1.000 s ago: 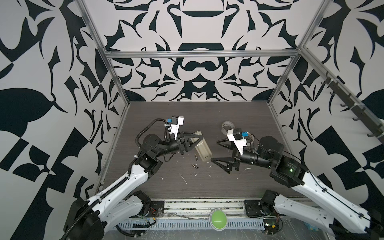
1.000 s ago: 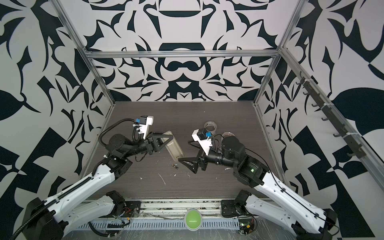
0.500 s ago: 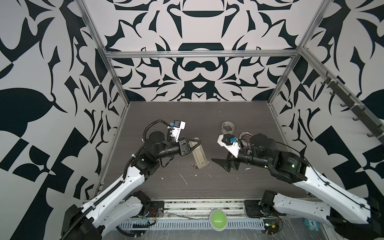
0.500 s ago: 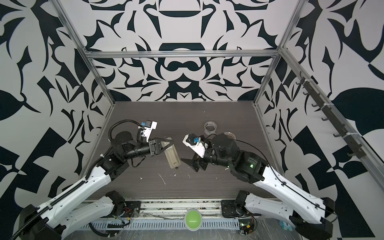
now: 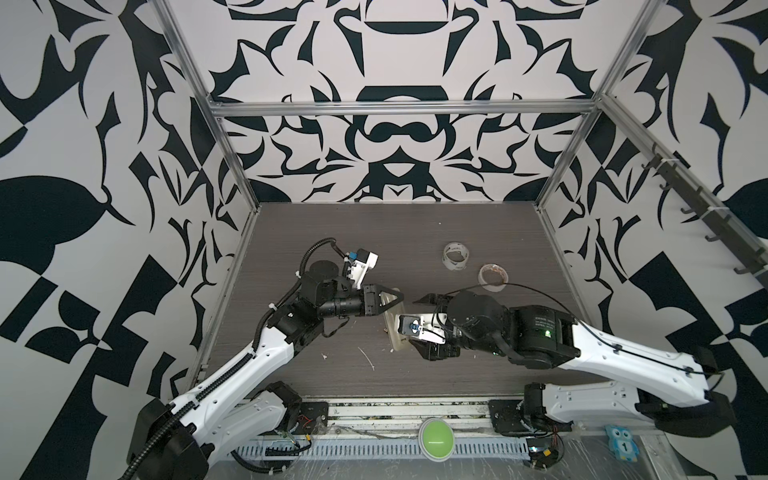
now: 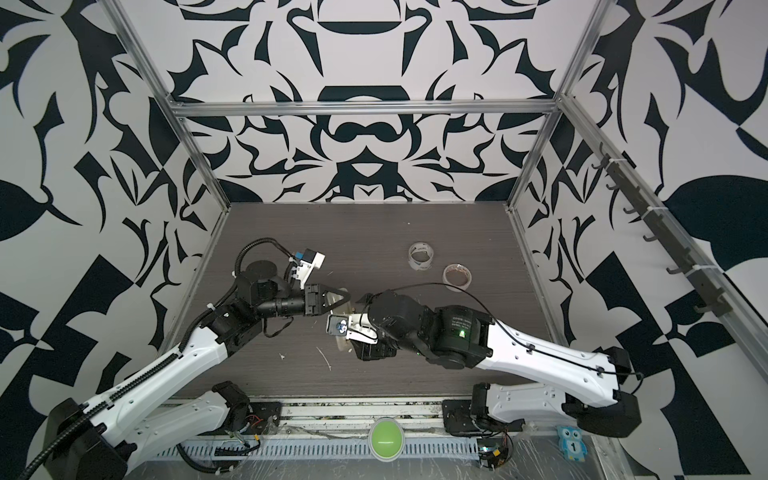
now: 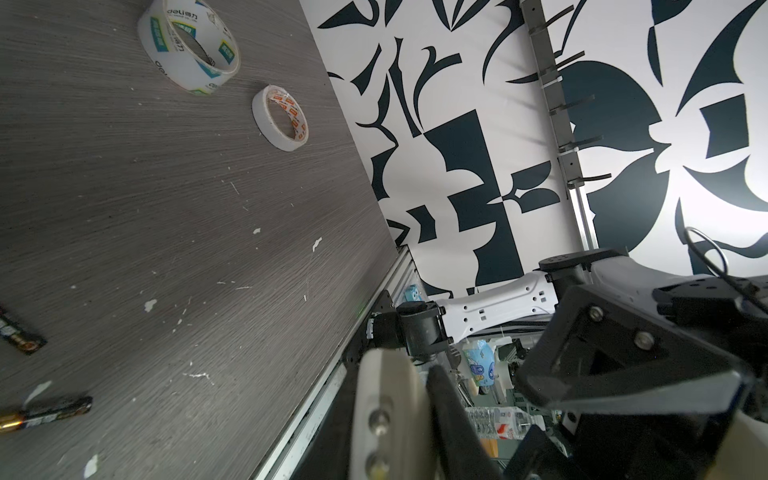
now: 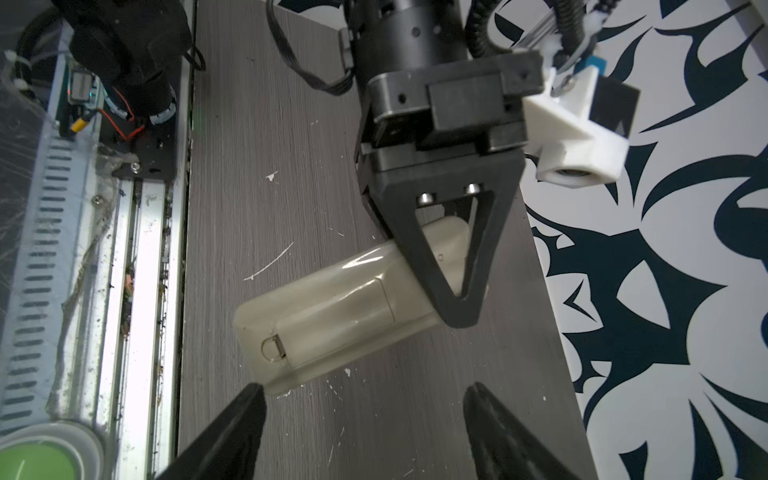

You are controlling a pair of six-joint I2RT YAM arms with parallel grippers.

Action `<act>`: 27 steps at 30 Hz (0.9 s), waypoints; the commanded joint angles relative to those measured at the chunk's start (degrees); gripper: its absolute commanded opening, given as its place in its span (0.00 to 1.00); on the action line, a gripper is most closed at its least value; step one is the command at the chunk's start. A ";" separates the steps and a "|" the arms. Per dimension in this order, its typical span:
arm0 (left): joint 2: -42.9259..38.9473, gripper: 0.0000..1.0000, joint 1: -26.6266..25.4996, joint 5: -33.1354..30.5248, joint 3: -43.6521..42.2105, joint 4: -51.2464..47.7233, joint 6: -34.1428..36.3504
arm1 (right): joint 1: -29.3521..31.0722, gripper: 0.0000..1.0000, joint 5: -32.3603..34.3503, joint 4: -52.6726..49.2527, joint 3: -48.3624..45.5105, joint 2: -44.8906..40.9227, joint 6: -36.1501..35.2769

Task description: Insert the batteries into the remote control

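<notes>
Patterned walls [image 8: 665, 291] frame the desk [image 8: 257, 187] where our left fingers [image 8: 457, 316] clamp one end of the remote control [image 8: 365, 266], battery cover [image 8: 336, 320] closed, and our right fingers [image 8: 237, 432] gape empty near the other, next, we judge, to unlatch it while both batteries [image 7: 54, 409] lie aside.

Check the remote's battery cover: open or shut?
Shut. In the right wrist view the battery cover sits flush in the pale back of the remote control, latch tab seated, no compartment exposed.
</notes>
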 commanded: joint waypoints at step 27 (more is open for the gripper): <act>0.42 0.00 1.28 -1.93 0.63 4.80 -10.58 | 4.37 0.75 9.41 -1.67 4.46 5.25 0.27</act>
